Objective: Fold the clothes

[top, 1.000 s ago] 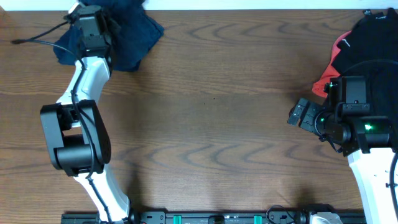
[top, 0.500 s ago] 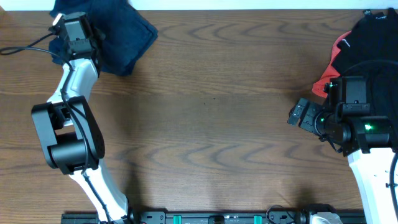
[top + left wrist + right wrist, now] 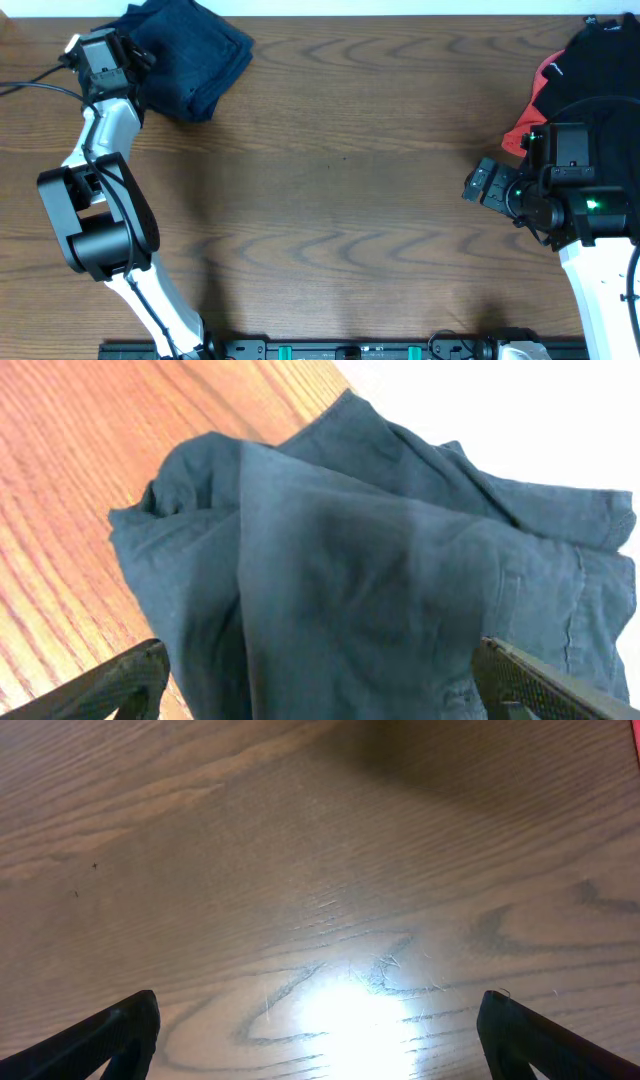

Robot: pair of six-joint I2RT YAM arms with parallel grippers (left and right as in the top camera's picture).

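A folded navy garment [image 3: 190,55] lies at the table's far left corner. My left gripper [image 3: 128,52] sits at its left edge. In the left wrist view the navy garment [image 3: 380,560] fills much of the frame, bunched in soft folds, and the left gripper [image 3: 320,690] is open, with the fingers [image 3: 125,680] far apart on either side of the cloth. A pile of black and red clothes [image 3: 585,70] lies at the far right. My right gripper [image 3: 480,186] hovers left of that pile; in its wrist view the right gripper [image 3: 320,1040] is open over bare wood.
The brown wooden table [image 3: 340,200] runs between the two arms. Its far edge [image 3: 400,14] borders a white strip just behind the navy garment. A black cable [image 3: 30,88] trails off the left side. A rail [image 3: 340,350] lines the near edge.
My left gripper has opened and let go of the navy garment, and the left arm has drawn back to the left. The garment now rests at the far left corner. The right arm has not moved.
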